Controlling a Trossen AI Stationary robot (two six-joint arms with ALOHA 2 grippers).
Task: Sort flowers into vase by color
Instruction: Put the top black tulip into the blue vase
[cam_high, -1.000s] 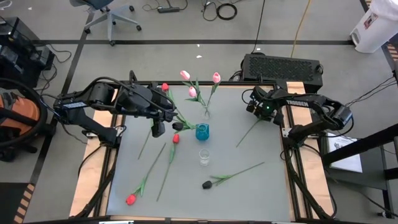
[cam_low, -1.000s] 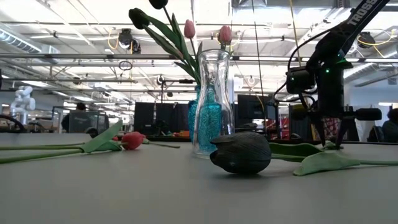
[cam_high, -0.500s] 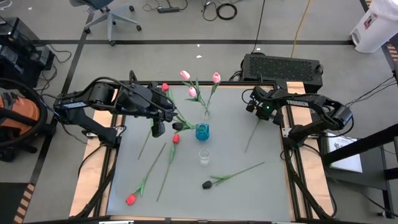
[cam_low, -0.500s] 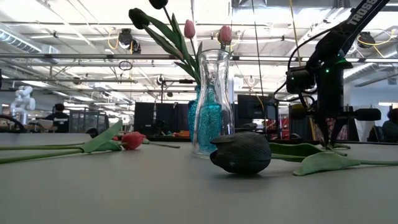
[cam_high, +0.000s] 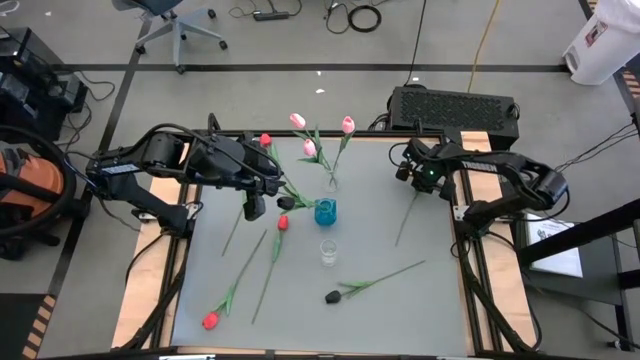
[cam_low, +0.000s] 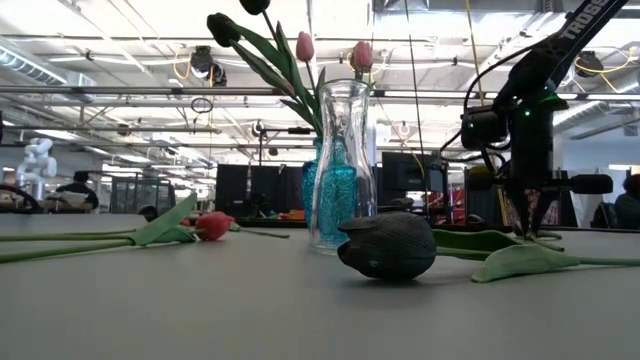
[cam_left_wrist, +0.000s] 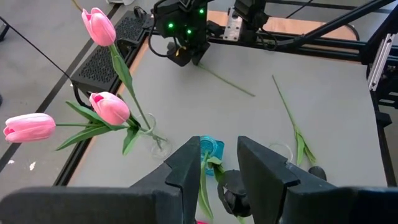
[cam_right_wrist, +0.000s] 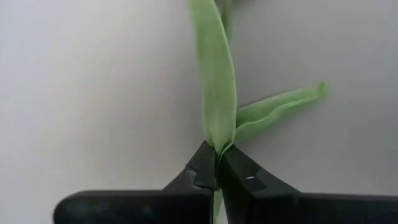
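1. The flowers are scattered over the grey tabletop (cam_high: 420, 290). Three pink tulips (cam_high: 310, 147) stand in a clear vase (cam_high: 331, 183) near the far edge, and a black tulip (cam_high: 334, 296) lies toward the near side, its stem running off to the right.
2. A red tulip (cam_high: 209, 321) lies at the near left, another red one (cam_high: 282, 222) sits just left of the blue vase (cam_high: 325, 212), and an empty clear vase (cam_high: 328, 252) stands just in front of the blue one.
3. The right gripper (cam_right_wrist: 217, 163) is down at the far right of the tabletop, fingers pinched together on a green stem (cam_right_wrist: 214, 93) right where the leaf splits off. That stem lies flat, angling toward the middle.
4. The left gripper (cam_left_wrist: 219, 163) hovers over the far left, near the blue vase. Its fingers are partly apart with a green stem (cam_left_wrist: 204, 186) and a black flower head (cam_left_wrist: 235, 198) showing between them.
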